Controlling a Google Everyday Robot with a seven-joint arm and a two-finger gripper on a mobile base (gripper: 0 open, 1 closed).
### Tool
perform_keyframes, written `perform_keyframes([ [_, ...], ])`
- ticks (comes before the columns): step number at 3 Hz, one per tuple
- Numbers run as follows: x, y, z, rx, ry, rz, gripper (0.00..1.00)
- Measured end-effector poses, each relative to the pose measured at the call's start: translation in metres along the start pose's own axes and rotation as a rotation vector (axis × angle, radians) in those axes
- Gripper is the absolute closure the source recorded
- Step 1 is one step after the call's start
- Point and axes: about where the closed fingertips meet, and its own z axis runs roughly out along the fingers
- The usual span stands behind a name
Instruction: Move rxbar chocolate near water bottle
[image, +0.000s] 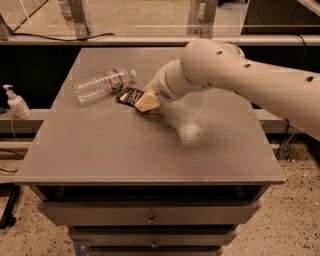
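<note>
From where I stand, the big pale arm (235, 67) reaches in from the right and angles down to the back left part of the grey worktop (150, 155). Its cream-tipped pincer (146, 103) is low over the right end of the rxbar chocolate (128, 95). The dark wrapper lies flat on the surface, and its left end points toward the water bottle (102, 85). The bottle lies on its side just beside the bar, with its white cap turned toward the bar and the arm. I see a thin strip of bare worktop between them, so they look close but not touching. The pincer covers the bar's near end, and from this angle I cannot tell whether it is pinching the wrapper or has let go of it. The low, slanted approach makes sense for something this flat, because a thin bar has to be taken by 1 end close to the surface. To my eye the bar already sits where the task wants it, so what is left is probably a clean release and a lift straight away. A sideways drag could nudge the bar, or set the light bottle rolling. 1 white pump dispenser (16, 102) stands off to the left, below the worktop, and plays no part in this.
</note>
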Motion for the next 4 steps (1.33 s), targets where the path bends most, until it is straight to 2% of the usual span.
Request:
perform_keyframes([
  [1, -0.0006, -0.0017, 0.0039, -0.002, 0.001, 0.005, 0.84],
  [4, -0.0013, -0.0021, 0.0034, -0.002, 0.001, 0.005, 0.13],
])
